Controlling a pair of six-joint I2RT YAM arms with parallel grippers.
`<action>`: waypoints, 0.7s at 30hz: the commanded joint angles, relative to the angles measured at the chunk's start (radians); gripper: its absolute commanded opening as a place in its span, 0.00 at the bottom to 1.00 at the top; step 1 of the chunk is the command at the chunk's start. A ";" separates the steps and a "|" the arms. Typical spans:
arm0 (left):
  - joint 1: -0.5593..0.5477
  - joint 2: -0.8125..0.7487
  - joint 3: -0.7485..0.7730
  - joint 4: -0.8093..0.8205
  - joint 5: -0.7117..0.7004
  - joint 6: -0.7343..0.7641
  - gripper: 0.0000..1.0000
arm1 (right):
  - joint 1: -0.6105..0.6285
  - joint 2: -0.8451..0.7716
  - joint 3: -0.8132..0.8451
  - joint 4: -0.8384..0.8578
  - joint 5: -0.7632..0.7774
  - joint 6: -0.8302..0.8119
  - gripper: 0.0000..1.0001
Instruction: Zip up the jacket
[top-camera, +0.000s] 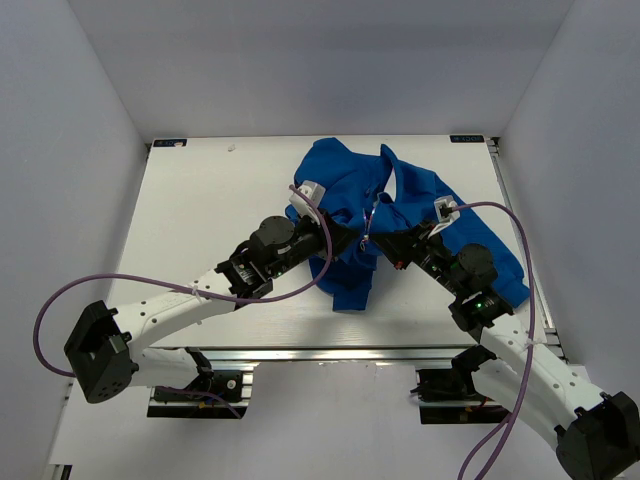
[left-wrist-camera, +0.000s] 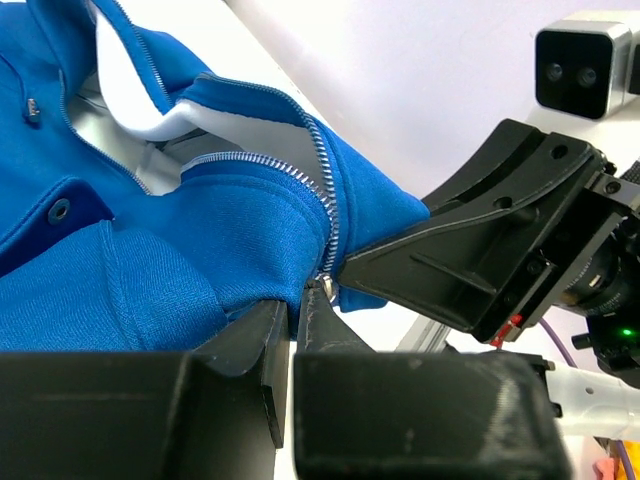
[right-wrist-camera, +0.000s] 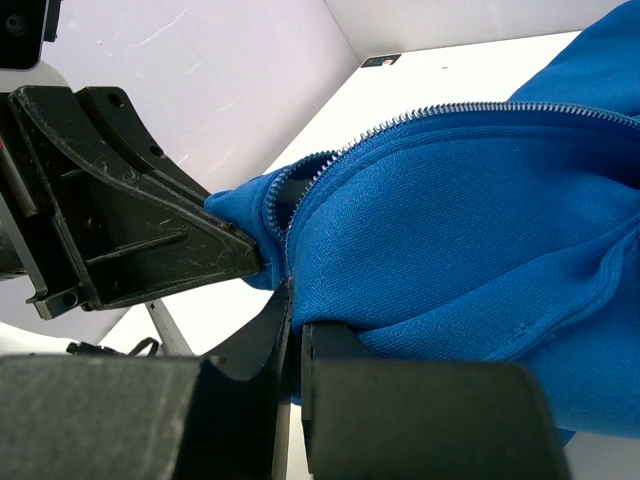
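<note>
Pinching the jacket (top-camera: 425, 205) at its bottom hem, both grippers sit face to face, almost touching, at the low end of the zipper (left-wrist-camera: 326, 190). Left gripper (left-wrist-camera: 293, 318) is clenched on blue fabric right at the zip's foot. A small metal piece, likely the slider (left-wrist-camera: 324, 286), sits at its tips. Right gripper (right-wrist-camera: 296, 325) is clamped on the opposite front edge, fabric bulging over its fingers. Jacket lies bunched from the middle to the far right of the table (top-camera: 200, 200), collar toward the far edge. Zip's long axis runs away from the fingers, hem to collar, with the teeth parted higher up in the left wrist view. Judgement: left arm is nearer the slider. The pull would go away from the bases along that line, with the right holding the hem taut.
</note>
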 joint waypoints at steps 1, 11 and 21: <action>-0.002 -0.004 0.025 0.044 0.053 0.005 0.00 | -0.001 -0.017 0.025 0.058 -0.001 0.005 0.00; -0.002 -0.031 0.008 0.056 0.096 -0.021 0.00 | -0.001 -0.038 0.010 0.075 0.048 0.008 0.00; -0.004 -0.034 -0.002 0.064 0.122 -0.052 0.00 | -0.003 -0.090 -0.009 0.075 0.045 0.033 0.00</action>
